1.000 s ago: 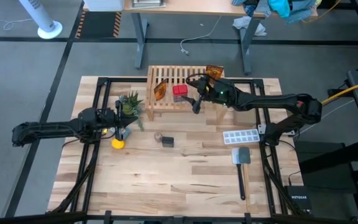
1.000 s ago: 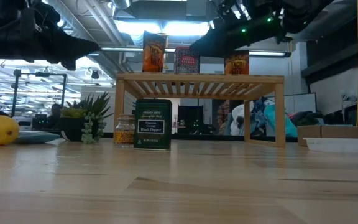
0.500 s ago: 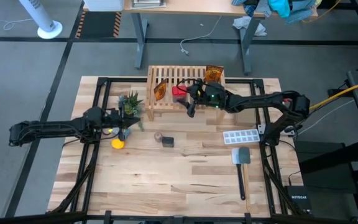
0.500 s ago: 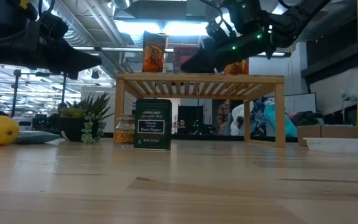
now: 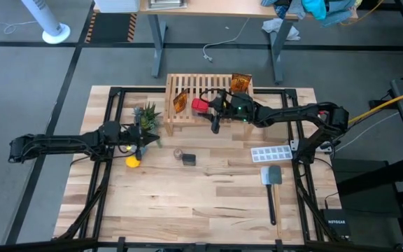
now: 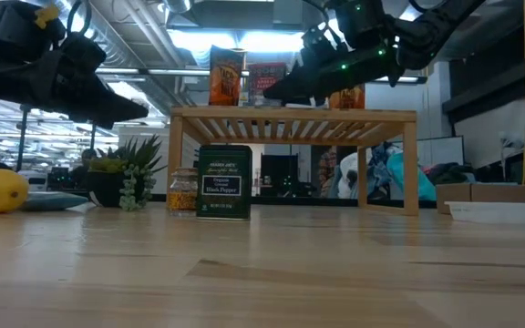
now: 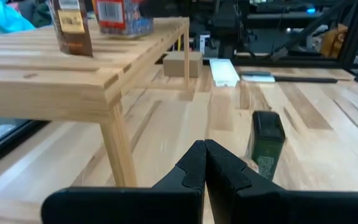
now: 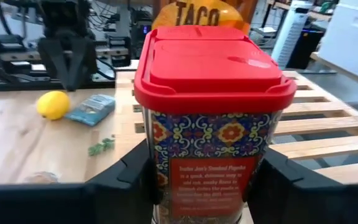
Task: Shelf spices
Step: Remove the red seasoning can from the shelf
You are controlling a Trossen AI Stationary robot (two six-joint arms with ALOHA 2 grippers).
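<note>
The right hand [image 8: 201, 186] has its two dark fingers closed against the sides of the red tin [image 8: 211, 112], a squarish tin with a glossy red flip lid and a patterned paper label. The tin stands on the slatted light-wood shelf [image 5: 187, 115], with an orange packet [image 5: 241, 82] just beyond it and another [image 5: 180, 102] at its side. Farther off, on the plank counter [image 5: 208, 189], stand the dark box [image 5: 189, 159] and small clear jar [image 5: 178, 152]. The left hand [image 7: 202, 165], fingers pressed together and empty, hovers near the plant [image 5: 146, 115].
</note>
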